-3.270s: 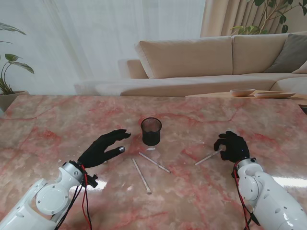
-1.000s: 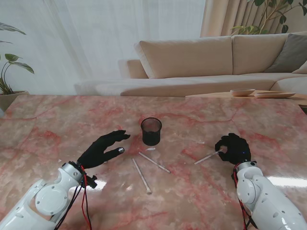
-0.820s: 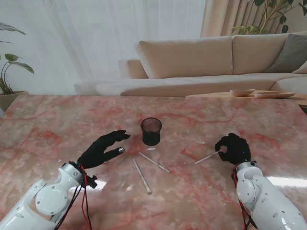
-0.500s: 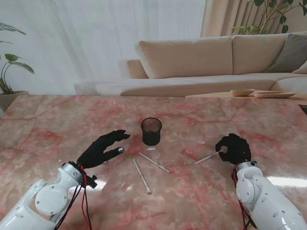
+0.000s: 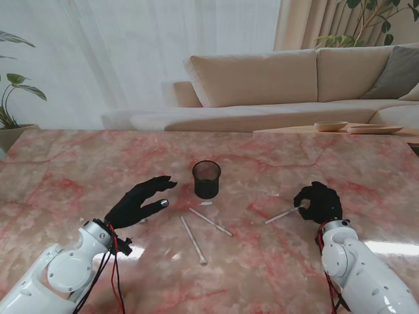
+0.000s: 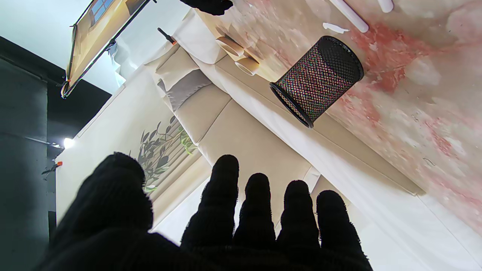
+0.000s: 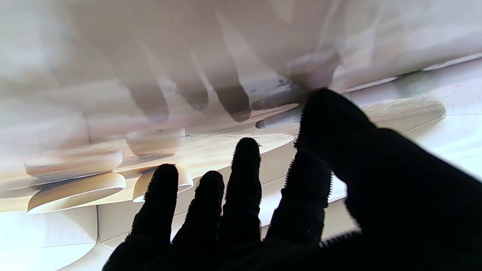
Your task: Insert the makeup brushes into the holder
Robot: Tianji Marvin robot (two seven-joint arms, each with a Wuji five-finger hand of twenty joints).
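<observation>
Two brushes (image 5: 201, 230) lie loose, left hand (image 5: 136, 203) spread, right hand (image 5: 319, 202) pinching a part-hidden brush (image 5: 281, 215).

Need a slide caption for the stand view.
Right hand closing on a brush; two brushes lie before the empty mesh holder.

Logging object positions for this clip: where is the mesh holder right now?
In the stand view the mesh holder stands upright mid-table, just right of the left hand, with two brushes lying nearer to me.
</observation>
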